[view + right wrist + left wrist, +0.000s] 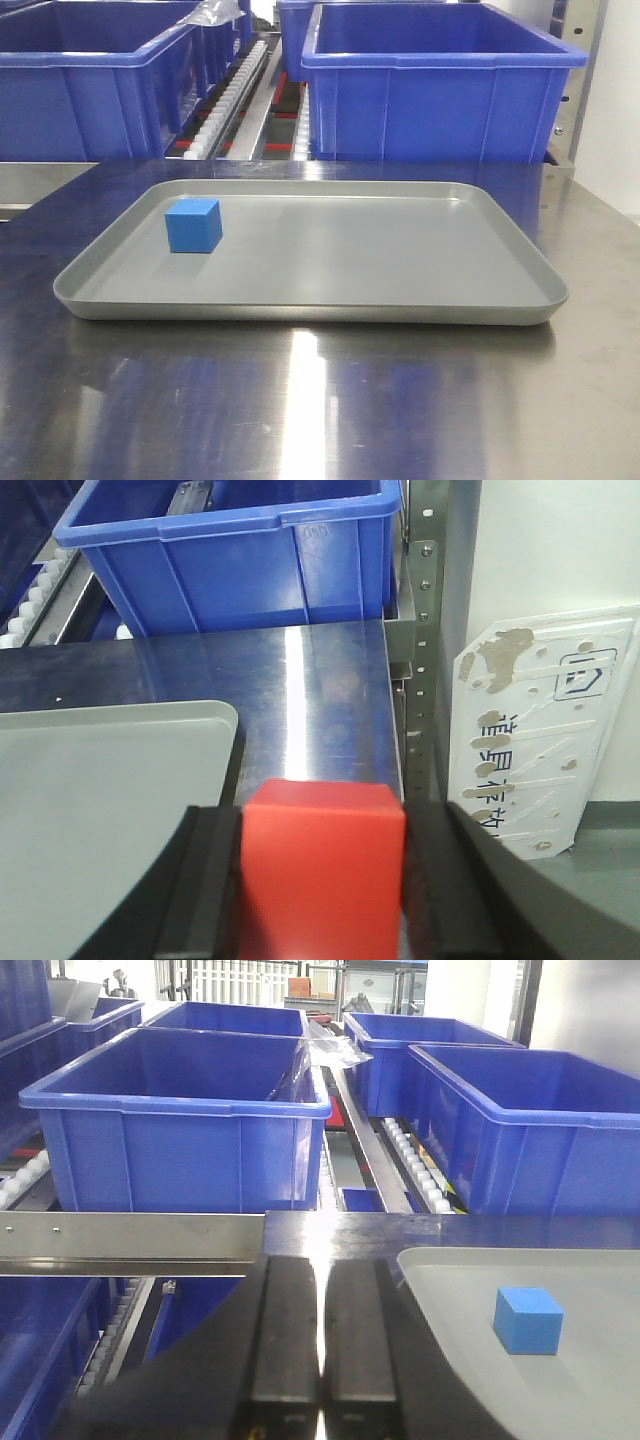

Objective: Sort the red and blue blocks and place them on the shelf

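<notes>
One block, front view: blue block (193, 225) sat inside the tray (310, 312), toward its left rear corner; no gripper seen; shelf (235, 95) rollers and blue bins (440, 100) stood beyond the tray's far rim.
Left wrist view: left gripper (322, 1265) hung just off the tray's left edge, fingers pressed together, nothing between them; blue block lay untouched in the tray.
Right wrist view: right gripper (320, 820) parted only to cube width, clamped on the red block (322, 865), just off the tray's right edge.
Step in hand: judged as carrying red to the shelf; blue not yet picked.
Next move: called for reaching past the tray's far rim, then a level release.
</notes>
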